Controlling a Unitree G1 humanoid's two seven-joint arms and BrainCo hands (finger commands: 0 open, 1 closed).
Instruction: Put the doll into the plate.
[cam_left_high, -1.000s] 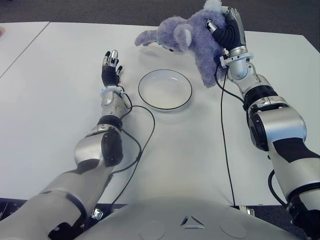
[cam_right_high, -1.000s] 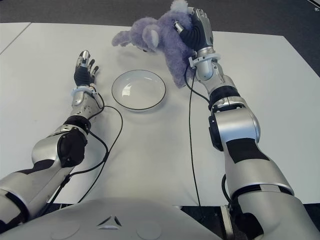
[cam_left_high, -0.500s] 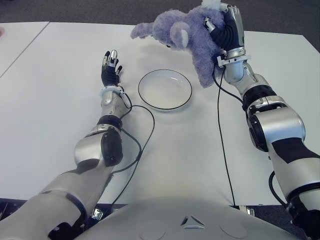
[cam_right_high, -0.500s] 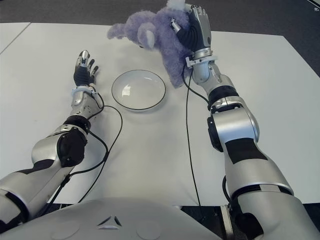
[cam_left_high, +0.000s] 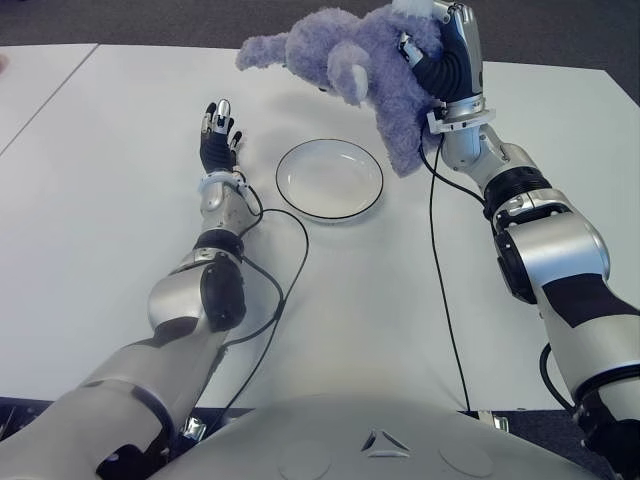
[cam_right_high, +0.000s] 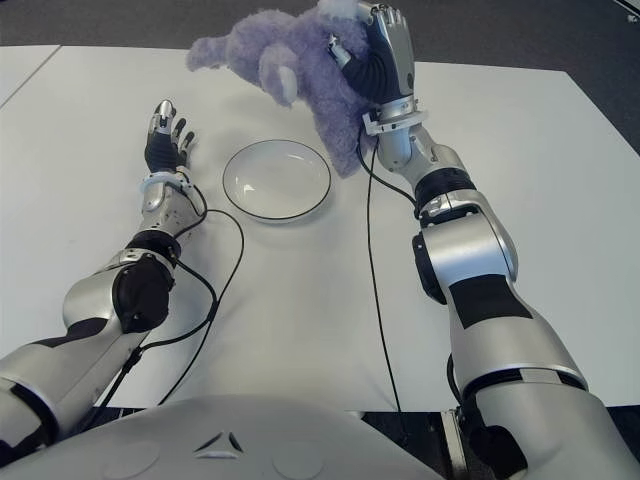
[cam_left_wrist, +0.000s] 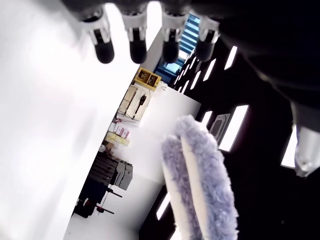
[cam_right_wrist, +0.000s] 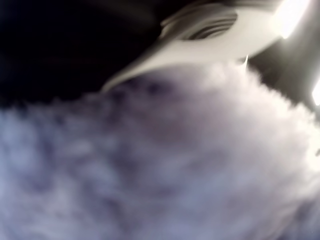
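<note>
A fluffy purple doll (cam_left_high: 350, 75) hangs in the air, gripped by my right hand (cam_left_high: 440, 55), whose fingers are curled into its plush. It is lifted above the white table, just behind and to the right of the plate (cam_left_high: 330, 178). The plate is white with a dark rim and has nothing in it. Purple fur (cam_right_wrist: 160, 165) fills the right wrist view. My left hand (cam_left_high: 219, 135) shows to the left of the plate with its fingers (cam_left_wrist: 137, 47) stretched out straight and holding nothing. The doll's two ears show in the left wrist view.
A black cable (cam_left_high: 285, 260) runs over the white table (cam_left_high: 100, 200) from my left wrist, passing in front of the plate. Another cable (cam_left_high: 445, 290) trails along my right arm. A second table (cam_left_high: 30, 80) adjoins at the left. Dark floor lies behind.
My right hand has carried the doll up and to the left, closer to the plate's far edge. The left hand has barely shifted.
</note>
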